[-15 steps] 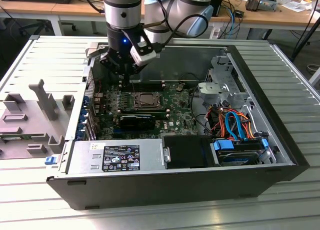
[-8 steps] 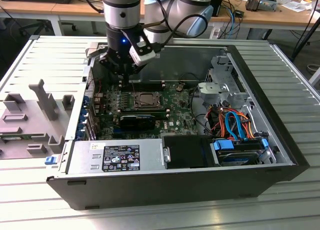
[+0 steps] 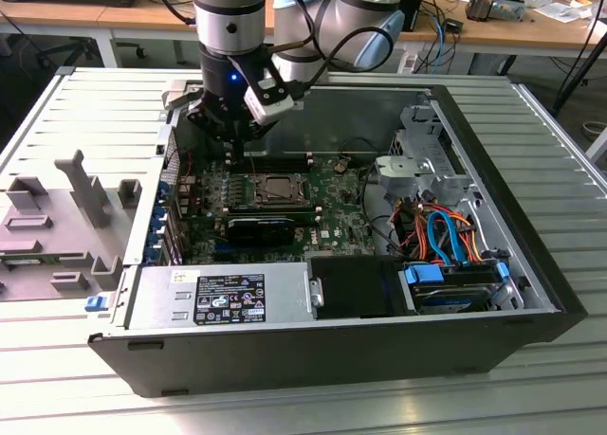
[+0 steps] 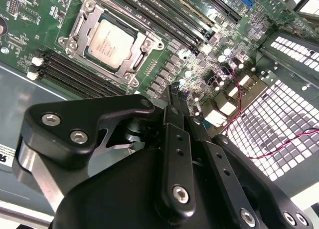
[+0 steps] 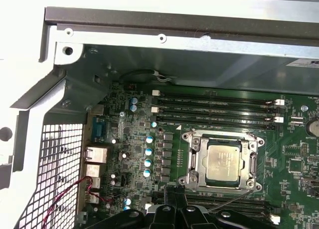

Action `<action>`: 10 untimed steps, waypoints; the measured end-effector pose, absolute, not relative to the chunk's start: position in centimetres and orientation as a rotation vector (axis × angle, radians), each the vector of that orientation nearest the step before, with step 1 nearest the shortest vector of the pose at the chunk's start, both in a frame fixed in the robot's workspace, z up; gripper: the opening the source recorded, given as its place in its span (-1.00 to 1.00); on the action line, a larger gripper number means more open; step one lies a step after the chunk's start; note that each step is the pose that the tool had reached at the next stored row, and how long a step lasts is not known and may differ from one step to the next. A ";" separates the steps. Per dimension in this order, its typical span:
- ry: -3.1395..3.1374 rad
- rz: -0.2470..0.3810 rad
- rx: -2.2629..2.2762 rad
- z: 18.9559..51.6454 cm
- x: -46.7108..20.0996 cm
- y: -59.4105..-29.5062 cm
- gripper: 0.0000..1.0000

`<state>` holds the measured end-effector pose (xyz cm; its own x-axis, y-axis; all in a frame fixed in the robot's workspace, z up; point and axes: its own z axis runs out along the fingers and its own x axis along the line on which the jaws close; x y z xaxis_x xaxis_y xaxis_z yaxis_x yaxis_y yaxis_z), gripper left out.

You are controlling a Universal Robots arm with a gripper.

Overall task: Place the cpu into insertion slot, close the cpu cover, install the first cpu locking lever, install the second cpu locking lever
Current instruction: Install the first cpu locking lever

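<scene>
Hovering near the seated cpu (image 4: 109,42), fingers (image 4: 175,109) pinched together, gripping nothing.

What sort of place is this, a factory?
Most likely a robotics lab or test workshop rather than a factory: an opened computer case lies on a slatted metal table, a robot arm reaches into it, and cluttered desks stand behind.
</scene>
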<state>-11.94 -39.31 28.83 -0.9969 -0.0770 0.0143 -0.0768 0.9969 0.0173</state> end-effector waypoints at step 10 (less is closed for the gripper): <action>-3.124 -0.027 0.120 28.6 -12.0 -39.3 -0.79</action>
<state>-12.04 -39.31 28.63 -0.9969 -0.0769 0.0140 -0.0767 0.9969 0.0176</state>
